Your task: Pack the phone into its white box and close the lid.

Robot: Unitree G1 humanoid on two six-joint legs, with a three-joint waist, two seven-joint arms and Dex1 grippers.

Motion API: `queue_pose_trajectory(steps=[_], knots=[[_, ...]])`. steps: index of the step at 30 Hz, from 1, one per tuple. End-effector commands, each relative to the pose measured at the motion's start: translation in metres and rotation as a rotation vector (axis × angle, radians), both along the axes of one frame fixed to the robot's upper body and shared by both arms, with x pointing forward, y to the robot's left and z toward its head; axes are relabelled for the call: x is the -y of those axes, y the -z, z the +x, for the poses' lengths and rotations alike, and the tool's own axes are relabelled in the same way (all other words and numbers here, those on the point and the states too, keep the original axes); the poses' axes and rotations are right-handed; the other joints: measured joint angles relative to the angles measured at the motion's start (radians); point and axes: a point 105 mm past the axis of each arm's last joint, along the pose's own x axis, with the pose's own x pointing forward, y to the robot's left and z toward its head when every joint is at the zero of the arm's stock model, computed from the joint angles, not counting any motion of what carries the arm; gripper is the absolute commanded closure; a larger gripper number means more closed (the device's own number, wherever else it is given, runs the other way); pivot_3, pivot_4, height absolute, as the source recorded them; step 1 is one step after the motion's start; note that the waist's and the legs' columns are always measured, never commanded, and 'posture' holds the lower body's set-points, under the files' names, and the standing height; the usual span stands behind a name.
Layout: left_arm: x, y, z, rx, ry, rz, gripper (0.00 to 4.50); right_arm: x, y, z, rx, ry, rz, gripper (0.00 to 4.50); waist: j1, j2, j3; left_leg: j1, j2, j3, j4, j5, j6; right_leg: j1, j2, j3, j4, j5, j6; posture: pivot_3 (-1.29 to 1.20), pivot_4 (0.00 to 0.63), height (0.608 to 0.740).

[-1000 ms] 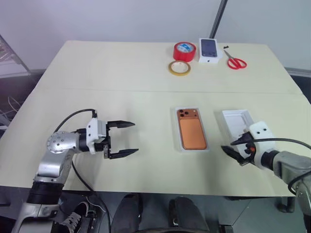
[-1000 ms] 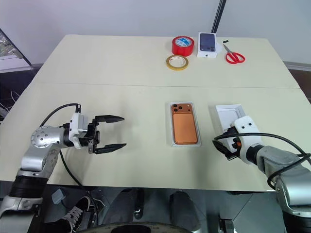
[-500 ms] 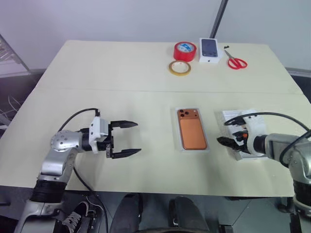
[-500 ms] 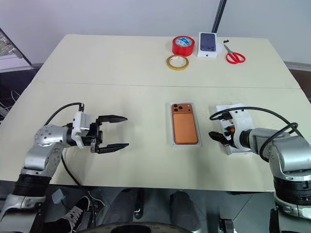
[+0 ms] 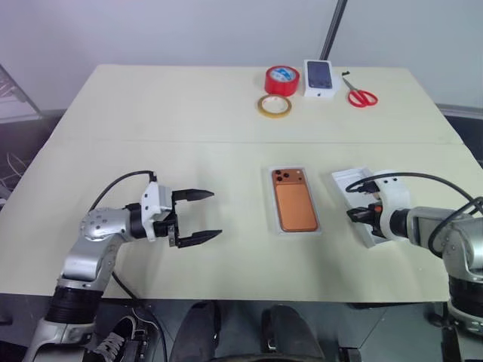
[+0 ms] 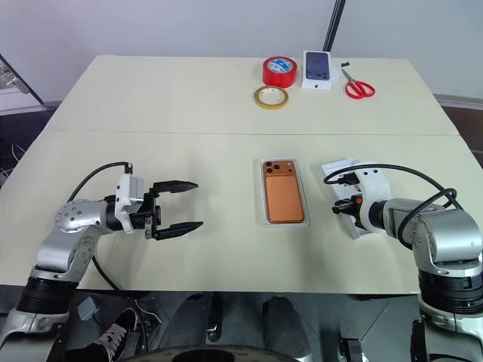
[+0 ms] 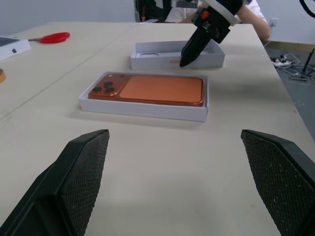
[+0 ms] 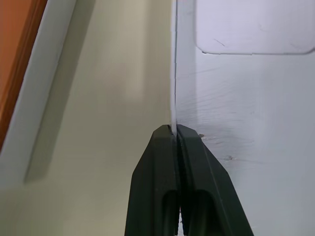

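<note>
The orange-copper phone (image 5: 295, 209) lies back up inside the white box (image 5: 298, 233) near the table's middle. Just to its right sits the lid (image 5: 349, 181), a shallow white tray turned slightly askew. My right gripper (image 5: 353, 215) is shut on the lid's thin left wall (image 8: 173, 73), which runs up from between the fingertips. In the left wrist view the right gripper (image 7: 183, 63) reaches down to that wall behind the phone (image 7: 157, 89). My left gripper (image 5: 216, 214) hangs open well to the left of the box, pointing towards it with nothing between its fingers.
At the far edge of the table are a red tape roll (image 5: 281, 79), a yellow tape ring (image 5: 273, 105), a small white box with a phone picture (image 5: 320, 78) and red scissors (image 5: 361, 96). A seam crosses the tabletop (image 5: 151, 143).
My right gripper went from open to shut, pinching the lid's left wall. The lid has turned a little on the table. The left arm has stayed put.
</note>
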Motion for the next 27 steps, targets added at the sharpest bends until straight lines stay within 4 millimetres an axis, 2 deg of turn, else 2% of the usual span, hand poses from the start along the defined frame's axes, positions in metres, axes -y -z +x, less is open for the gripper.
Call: queue_pose_trajectory(steps=[1, 3, 6, 8, 12, 14, 17, 22, 25, 27], knots=[[0.004, -0.007, 0.001, 0.026, 0.012, 0.005, 0.00, -0.010, -0.029, 0.012, 0.153, -0.049, 0.087, 4.45, -0.003, 0.001, 0.001, 0.000, 0.000, 0.000, 0.000, 0.000, 0.000, -0.001, 0.000, 0.000, 0.000, 0.000, 0.000, 0.00, 0.150, 0.740], [0.004, -0.007, 0.002, 0.031, 0.006, 0.005, 0.00, -0.012, -0.043, 0.024, 0.221, -0.027, 0.143, 4.45, -0.006, 0.001, 0.001, -0.001, 0.000, 0.000, 0.000, 0.000, 0.000, -0.002, 0.001, 0.000, 0.001, 0.000, 0.000, 0.00, 0.150, 0.740], [0.005, -0.011, 0.007, 0.024, -0.014, -0.017, 0.00, -0.038, -0.075, 0.039, 0.375, -0.073, 0.357, 4.45, -0.007, 0.002, 0.001, 0.000, 0.001, 0.001, 0.000, 0.000, 0.000, -0.002, 0.001, 0.001, 0.001, 0.000, 0.000, 0.00, 0.150, 0.740], [0.007, -0.013, 0.010, 0.023, -0.025, -0.038, 0.00, -0.069, -0.089, 0.035, 0.445, -0.162, 0.564, 4.45, -0.005, 0.002, 0.001, -0.001, 0.001, 0.000, -0.001, 0.000, 0.000, -0.003, 0.002, 0.001, 0.002, 0.000, 0.000, 0.00, 0.150, 0.740], [0.010, -0.014, 0.011, 0.023, -0.048, -0.066, 0.00, -0.108, -0.104, 0.027, 0.518, -0.259, 0.806, 4.45, 0.000, 0.003, 0.002, -0.001, 0.001, 0.000, -0.002, 0.000, 0.000, -0.003, 0.002, 0.000, 0.002, 0.000, 0.000, 0.00, 0.150, 0.740], [0.011, -0.014, 0.011, 0.017, -0.058, -0.079, 0.00, -0.117, -0.106, 0.024, 0.516, -0.276, 0.873, 4.45, 0.000, 0.003, 0.002, -0.002, 0.000, 0.001, -0.001, 0.000, 0.000, -0.003, 0.000, 0.001, 0.002, 0.000, 0.000, 0.00, 0.150, 0.740], [0.009, -0.014, 0.012, 0.000, -0.086, -0.084, 0.00, -0.138, -0.095, 0.000, 0.398, -0.339, 1.066, 4.45, 0.000, 0.002, 0.001, -0.001, 0.000, 0.000, 0.000, 0.000, 0.000, -0.002, -0.001, 0.000, 0.002, 0.000, 0.000, 0.00, 0.150, 0.740], [0.008, -0.016, 0.015, -0.013, -0.108, -0.099, 0.00, -0.154, -0.100, -0.036, 0.257, -0.422, 1.288, 4.45, -0.005, 0.003, 0.002, -0.001, 0.000, 0.000, -0.001, 0.000, 0.000, -0.003, -0.001, 0.000, 0.002, 0.000, 0.000, 0.00, 0.150, 0.740], [0.011, -0.019, 0.017, -0.013, -0.111, -0.116, 0.00, -0.162, -0.091, -0.048, 0.120, -0.384, 1.321, 4.45, -0.009, 0.003, 0.002, -0.001, 0.000, 0.001, -0.001, 0.000, 0.000, -0.003, -0.001, 0.000, 0.002, 0.000, 0.000, 0.00, 0.150, 0.740], [0.014, -0.021, 0.016, -0.019, -0.104, -0.137, 0.00, -0.166, -0.077, -0.047, 0.035, -0.354, 1.297, 4.45, -0.010, 0.003, 0.002, -0.001, 0.001, 0.001, -0.001, 0.000, 0.000, -0.003, 0.001, 0.001, 0.002, 0.000, 0.000, 0.00, 0.150, 0.740]])
